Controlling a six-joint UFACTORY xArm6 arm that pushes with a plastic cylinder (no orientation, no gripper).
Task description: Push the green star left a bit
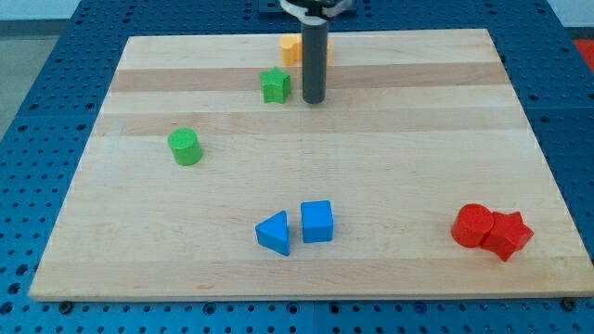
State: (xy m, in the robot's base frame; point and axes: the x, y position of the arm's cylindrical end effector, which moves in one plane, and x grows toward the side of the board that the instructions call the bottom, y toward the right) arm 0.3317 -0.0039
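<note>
The green star lies on the wooden board near the view's top, left of centre. My tip rests on the board just right of the star, a small gap apart from it. The dark rod rises from there to the view's top edge. A yellow block sits behind the rod, partly hidden by it; its shape cannot be made out.
A green cylinder stands at the view's left. A blue triangle and a blue cube sit side by side at the bottom centre. A red cylinder and a red star touch at the bottom right.
</note>
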